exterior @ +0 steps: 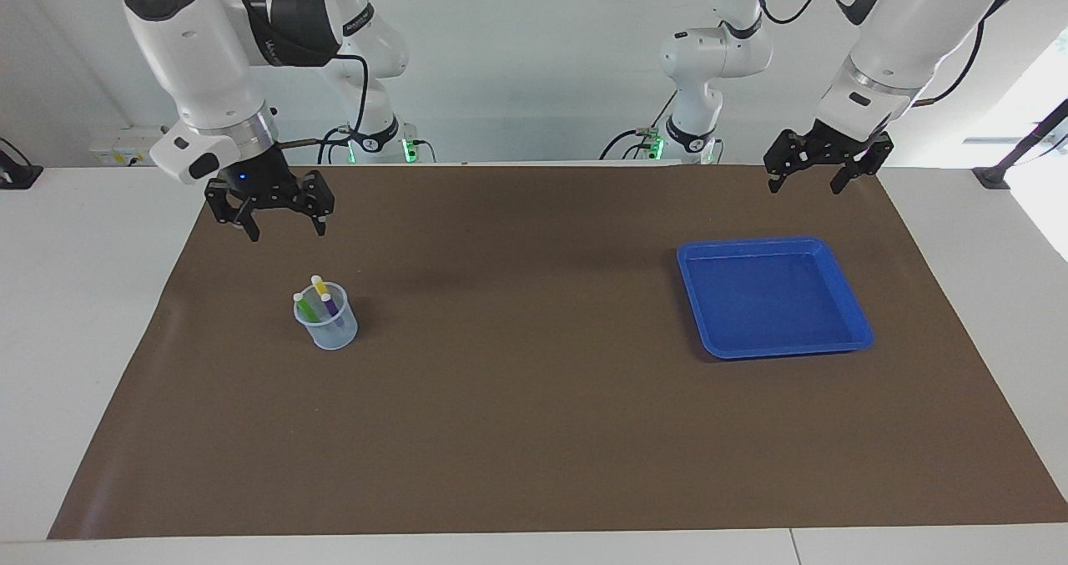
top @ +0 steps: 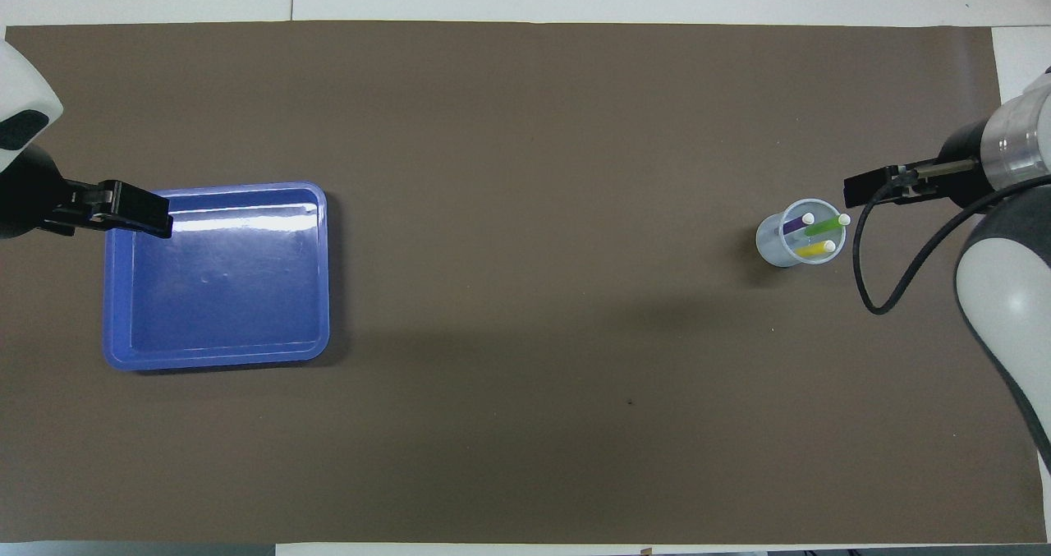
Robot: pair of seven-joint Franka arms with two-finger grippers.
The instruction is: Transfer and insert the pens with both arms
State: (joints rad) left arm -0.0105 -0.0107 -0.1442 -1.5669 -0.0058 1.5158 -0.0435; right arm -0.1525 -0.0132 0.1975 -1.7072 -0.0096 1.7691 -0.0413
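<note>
Right gripper [exterior: 285, 229] hangs with jaws spread, nothing between the fingertips, open air under it down to the brown mat [exterior: 517, 431]. Clear cup [exterior: 327, 321] stands just off its jaws, with green pen [exterior: 306, 306], yellow pen [exterior: 319, 286] and purple pen [exterior: 331, 306] poking above the rim. Left gripper [exterior: 808, 188] has jaws spread, nothing between; blue tray [exterior: 851, 315] lies below and nearby. Bare mat between cup and tray.

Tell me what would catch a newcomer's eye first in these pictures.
Most striking is the clear cup toward the right arm's end of the brown mat, holding the green pen, yellow pen and purple pen with pale caps up. Next comes the bright blue tray, nothing in it, toward the left arm's end. The right gripper hangs open above the mat near the cup; the left gripper hangs open near the tray.
</note>
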